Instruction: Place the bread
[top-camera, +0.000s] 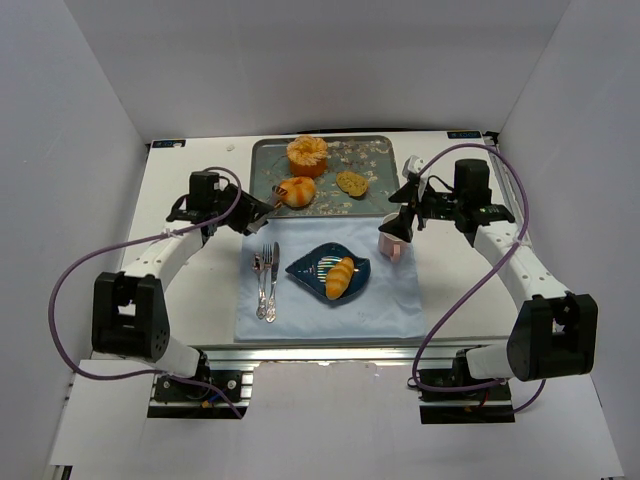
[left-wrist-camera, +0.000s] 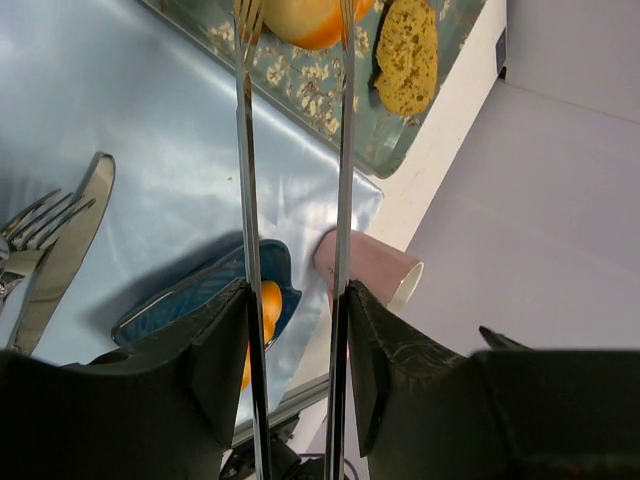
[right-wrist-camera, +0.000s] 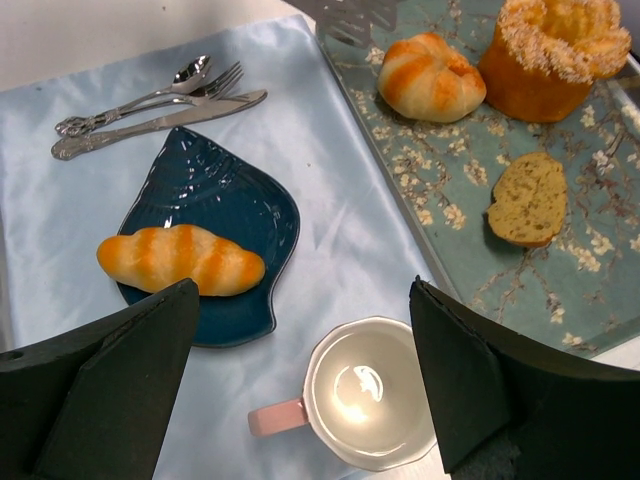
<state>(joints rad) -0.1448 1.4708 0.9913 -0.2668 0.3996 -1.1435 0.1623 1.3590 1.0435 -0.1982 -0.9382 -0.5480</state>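
Note:
A long striped bread roll (top-camera: 340, 277) lies on the blue leaf-shaped plate (top-camera: 312, 266); both also show in the right wrist view, roll (right-wrist-camera: 180, 260) and plate (right-wrist-camera: 215, 200). A round bread roll (top-camera: 296, 191) sits on the floral tray (top-camera: 270, 160). My left gripper (top-camera: 228, 208) is shut on metal tongs (left-wrist-camera: 246, 200). The tong tips are at the round roll's left edge; I cannot tell whether they touch it. My right gripper (top-camera: 405, 205) is open and empty, hovering over the pink mug (right-wrist-camera: 370, 392).
The tray also holds a tall orange cake (top-camera: 307, 155) and a bread slice (top-camera: 352, 183). A knife, fork and spoon (top-camera: 266, 280) lie left of the plate on the pale blue cloth (top-camera: 400, 300). The mug (top-camera: 391, 238) stands at the cloth's right edge.

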